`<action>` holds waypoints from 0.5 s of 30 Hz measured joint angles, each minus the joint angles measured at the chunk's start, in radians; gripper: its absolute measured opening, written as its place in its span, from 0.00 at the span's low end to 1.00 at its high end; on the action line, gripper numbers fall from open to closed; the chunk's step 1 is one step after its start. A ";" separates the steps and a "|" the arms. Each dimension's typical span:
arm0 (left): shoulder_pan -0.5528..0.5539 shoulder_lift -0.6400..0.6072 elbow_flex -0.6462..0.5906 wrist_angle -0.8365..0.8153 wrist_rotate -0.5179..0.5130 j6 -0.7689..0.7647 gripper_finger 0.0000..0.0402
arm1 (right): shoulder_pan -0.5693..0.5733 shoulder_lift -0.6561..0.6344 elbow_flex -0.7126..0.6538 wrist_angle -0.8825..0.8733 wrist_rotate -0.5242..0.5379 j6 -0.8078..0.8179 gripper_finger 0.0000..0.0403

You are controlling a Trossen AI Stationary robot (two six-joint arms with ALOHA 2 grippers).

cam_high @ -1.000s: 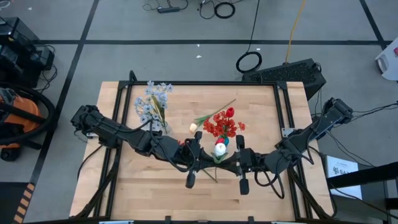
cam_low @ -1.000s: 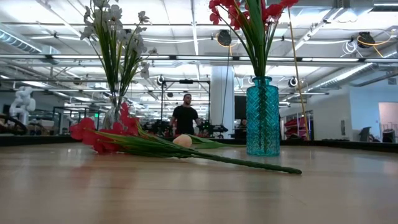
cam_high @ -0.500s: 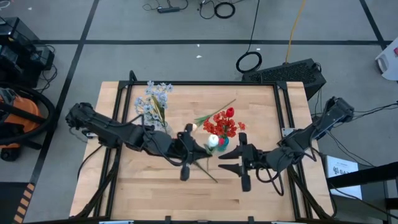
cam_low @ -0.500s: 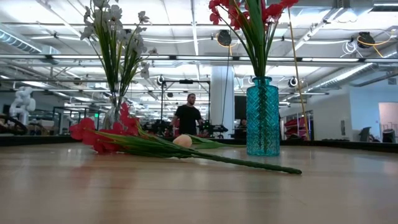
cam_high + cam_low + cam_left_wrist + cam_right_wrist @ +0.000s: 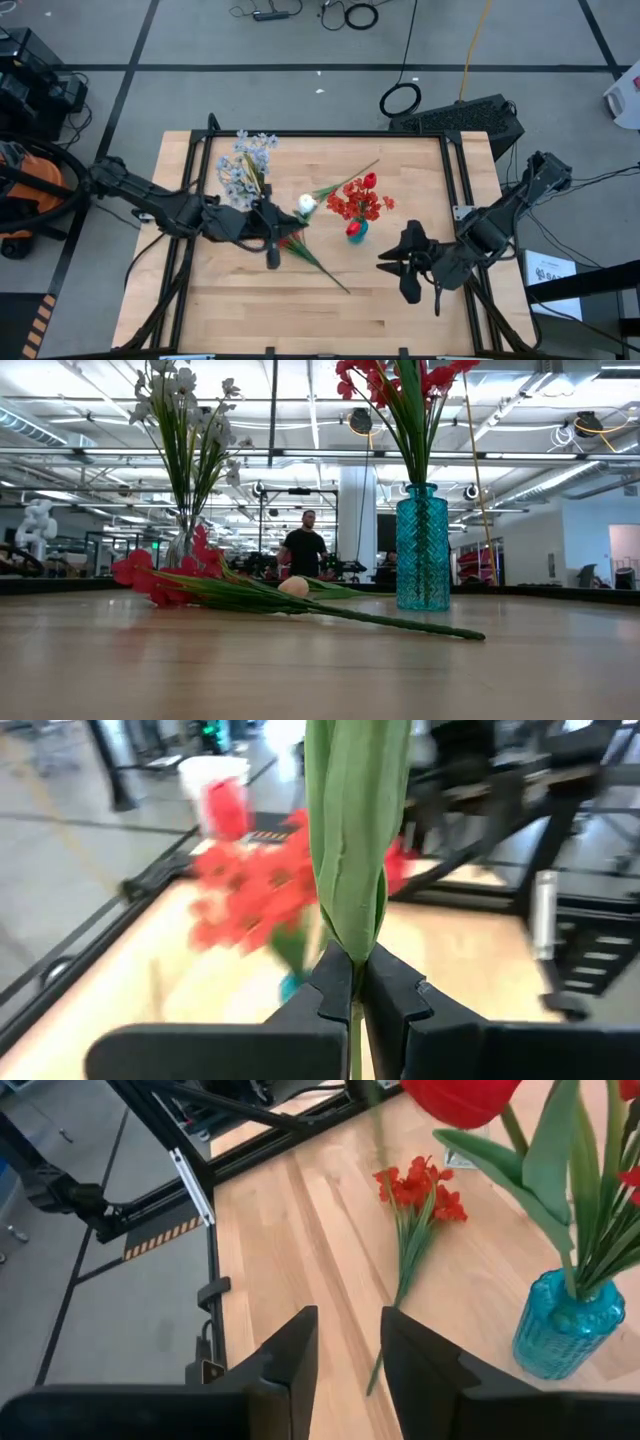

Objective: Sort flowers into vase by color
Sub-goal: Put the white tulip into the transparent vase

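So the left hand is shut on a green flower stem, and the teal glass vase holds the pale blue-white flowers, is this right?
Not quite. The left hand is shut on the green flower stem, but the teal glass vase holds red flowers, not pale blue-white ones. The high view and the low view both show the red flowers in the teal vase.

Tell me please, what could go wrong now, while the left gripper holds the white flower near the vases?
1. The left gripper is shut only on the thin green stem of the white flower, so the long flower may tilt or slip.
2. The flower hangs between the teal vase of red flowers and the pale blue-white sprays. It might go into the wrong vase, or the arm might knock one over.
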 joint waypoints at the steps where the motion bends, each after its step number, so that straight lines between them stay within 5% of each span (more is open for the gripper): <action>1: 0.005 -0.023 -0.029 -0.004 -0.011 -0.009 0.03 | 0.004 0.001 0.000 0.000 0.000 0.001 0.25; 15: 0.164 -0.352 -0.223 -0.097 -0.153 0.016 0.03 | 0.009 0.029 0.000 0.001 0.034 0.008 0.22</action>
